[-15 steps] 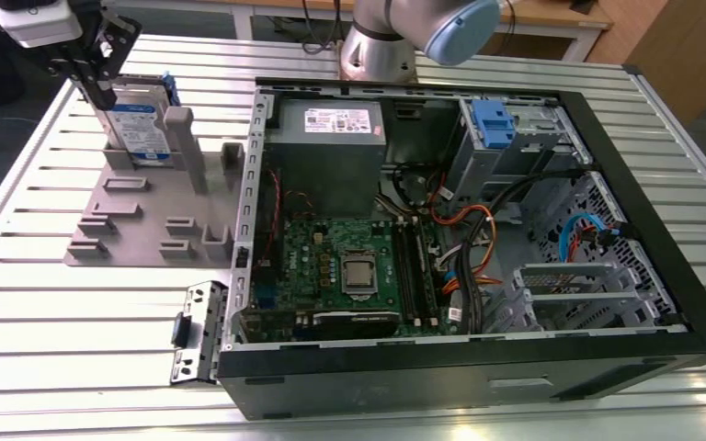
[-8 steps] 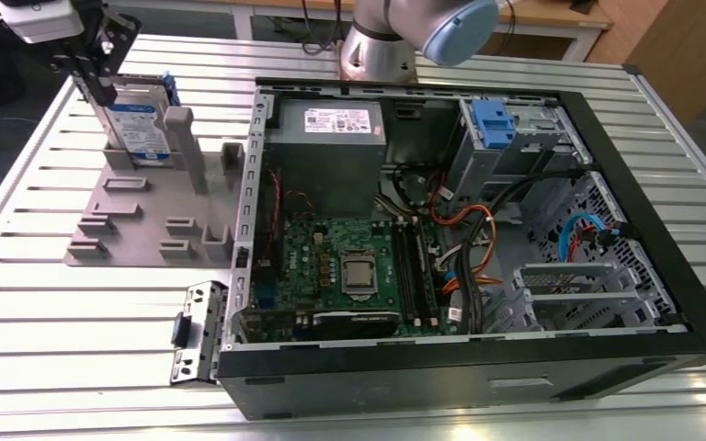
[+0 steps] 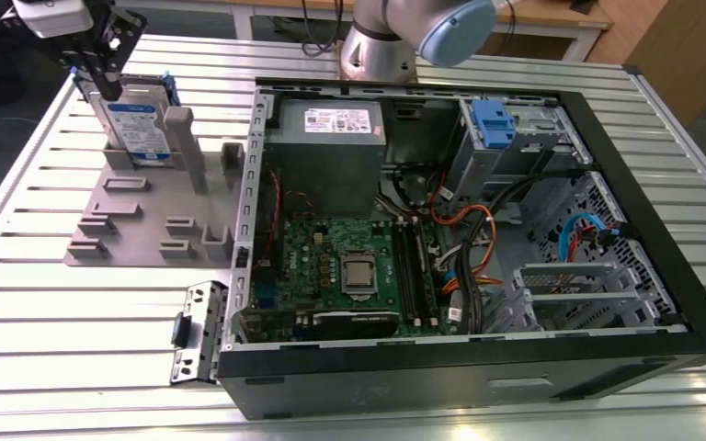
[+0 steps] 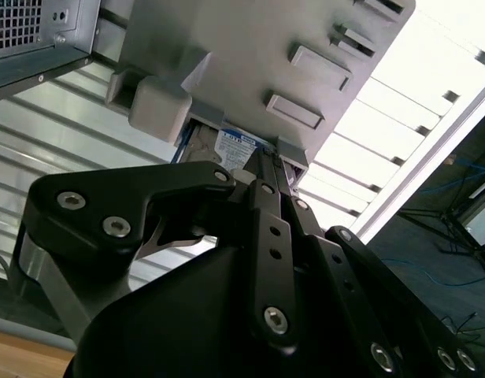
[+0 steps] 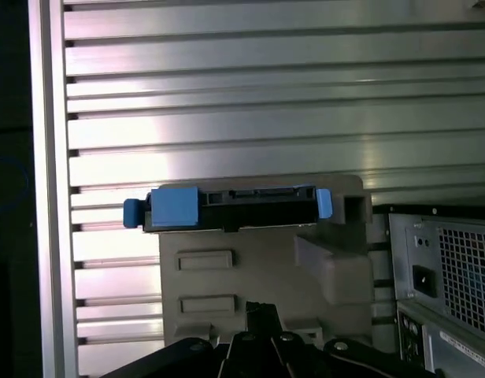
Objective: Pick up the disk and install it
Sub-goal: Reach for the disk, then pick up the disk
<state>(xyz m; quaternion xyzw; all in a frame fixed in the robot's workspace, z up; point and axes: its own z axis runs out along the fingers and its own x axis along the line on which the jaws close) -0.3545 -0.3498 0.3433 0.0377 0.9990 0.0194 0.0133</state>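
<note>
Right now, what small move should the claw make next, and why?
Probably shift over the disk's top edge: it stands upright in the grey holder, which hems it in sideways, and the claw is off to its label side.

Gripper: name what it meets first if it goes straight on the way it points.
Most likely the grey holder's base: the gripper points down in front of the disk, which stands upright in the grey holder. Whether it touches the disk is unclear.

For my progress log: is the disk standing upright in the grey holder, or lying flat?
Upright. The disk stands on its edge in the grey holder, label facing sideways, outside the computer case.
</note>
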